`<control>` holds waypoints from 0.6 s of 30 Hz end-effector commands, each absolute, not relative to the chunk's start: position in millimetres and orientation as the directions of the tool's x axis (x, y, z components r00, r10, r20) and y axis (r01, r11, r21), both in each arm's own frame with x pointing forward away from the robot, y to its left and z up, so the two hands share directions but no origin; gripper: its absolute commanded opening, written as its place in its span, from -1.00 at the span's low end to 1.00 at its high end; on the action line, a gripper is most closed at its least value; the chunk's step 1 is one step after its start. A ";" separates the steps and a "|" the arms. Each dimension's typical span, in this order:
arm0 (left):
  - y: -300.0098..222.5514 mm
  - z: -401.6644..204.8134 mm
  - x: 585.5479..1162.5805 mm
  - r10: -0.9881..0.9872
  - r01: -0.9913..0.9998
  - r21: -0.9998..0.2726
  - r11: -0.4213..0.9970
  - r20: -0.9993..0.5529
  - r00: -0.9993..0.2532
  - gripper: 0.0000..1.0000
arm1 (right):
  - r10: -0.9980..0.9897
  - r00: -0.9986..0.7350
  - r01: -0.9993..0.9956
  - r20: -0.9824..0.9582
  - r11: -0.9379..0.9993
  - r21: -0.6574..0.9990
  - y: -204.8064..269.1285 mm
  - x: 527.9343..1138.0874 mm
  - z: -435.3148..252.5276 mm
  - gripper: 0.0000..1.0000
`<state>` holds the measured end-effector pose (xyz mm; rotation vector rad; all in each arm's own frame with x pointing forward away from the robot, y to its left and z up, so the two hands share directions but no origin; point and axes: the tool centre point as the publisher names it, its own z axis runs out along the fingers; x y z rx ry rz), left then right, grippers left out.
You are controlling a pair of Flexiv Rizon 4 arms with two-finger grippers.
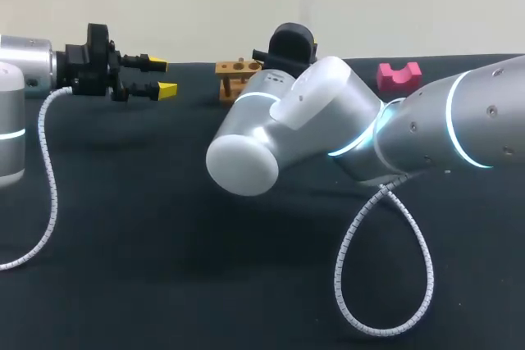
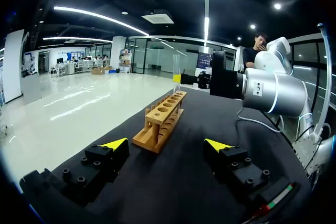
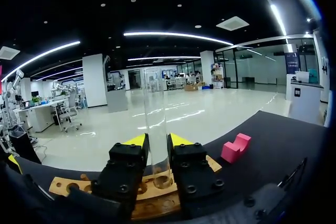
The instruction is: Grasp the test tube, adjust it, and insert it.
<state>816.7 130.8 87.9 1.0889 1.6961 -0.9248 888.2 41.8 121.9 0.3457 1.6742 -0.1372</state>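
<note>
Right gripper (image 3: pixel 157 141) is clamped on the tube (image 3: pixel 154 98), one finger on each side of its lower part, tube upright. Left gripper (image 1: pixel 162 77) is wide open with nothing in it, well left of the rack (image 1: pixel 235 74) and pointing at it.

Big to small, all relative to the rack:
- table (image 1: pixel 164 268): dark, under it.
- Right arm (image 1: pixel 328 112): comes in from the right. Its wrist is just in front of the rack and blocks most of it in the head view.
- Left arm (image 1: pixel 25 67): well apart, on the left side.
- Block (image 1: pixel 399 75): pink, right of the rack, apart from it.
- Tube: over the rack end farthest from the left gripper. Lower end is at hole level; can't tell if it has entered.

Handling, my read:
- Clear thin wall, so light, rigid, slick and breakable.
- Light squeeze only. Side load against the hole rim is the crack risk.
- A low hold on the body leaves a short length below the fingers, which is good for aiming.
- Get it plumb before going down.
- Fingers will likely meet the rack top before full depth, so expect to let go early.

Views:
- Head view hides the tube and right gripper behind the arm.
- Left wrist view is side-on and shows the tube's tilt and which end of the hole row it's at.
- Right wrist view shows the grip and the tube end against the hole, but not lean along its own line of sight.
</note>
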 end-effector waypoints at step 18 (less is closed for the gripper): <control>131.5 87.0 815.4 0.266 0.935 -0.116 0.336 -0.940 -0.212 1.00 | 0.144 -0.096 0.327 -0.985 0.939 0.105 39.8 877.5 123.9 0.11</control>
